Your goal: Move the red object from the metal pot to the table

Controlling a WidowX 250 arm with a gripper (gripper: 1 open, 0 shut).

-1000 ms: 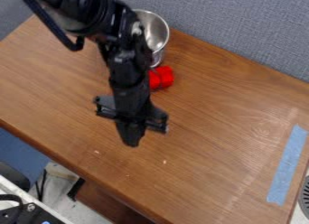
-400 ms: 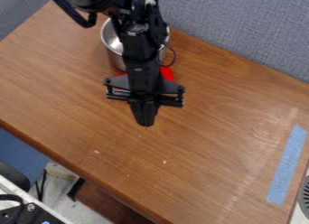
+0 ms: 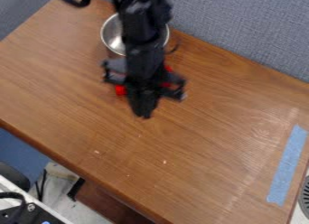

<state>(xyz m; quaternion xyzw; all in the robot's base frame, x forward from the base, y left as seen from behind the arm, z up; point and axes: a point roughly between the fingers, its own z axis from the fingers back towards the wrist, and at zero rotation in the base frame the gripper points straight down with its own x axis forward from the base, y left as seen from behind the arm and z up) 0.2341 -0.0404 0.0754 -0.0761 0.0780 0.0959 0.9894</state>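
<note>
A robot gripper [image 3: 144,108] hangs over the table [image 3: 229,128], its jaw state impossible to tell, with the red object [image 3: 173,82] (mostly hidden) beside the metal pot [image 3: 117,33]; a careless pass could nudge it.

The table [image 3: 229,128] carries the pot, the red object and the tape strip. The metal pot [image 3: 116,34] stands on it near the far edge, toward the far-left corner. The arm reaches in from beyond the far edge, passes over the pot's right side and points down toward the middle of the tabletop; the gripper [image 3: 144,108] sits nearer the front edge than the pot does. The red object [image 3: 173,77] lies on the tabletop, outside the pot, just in front of and to the right of it, mostly hidden behind the arm. A tape strip [image 3: 287,162] lies along the right edge, well apart from the pot.
</note>
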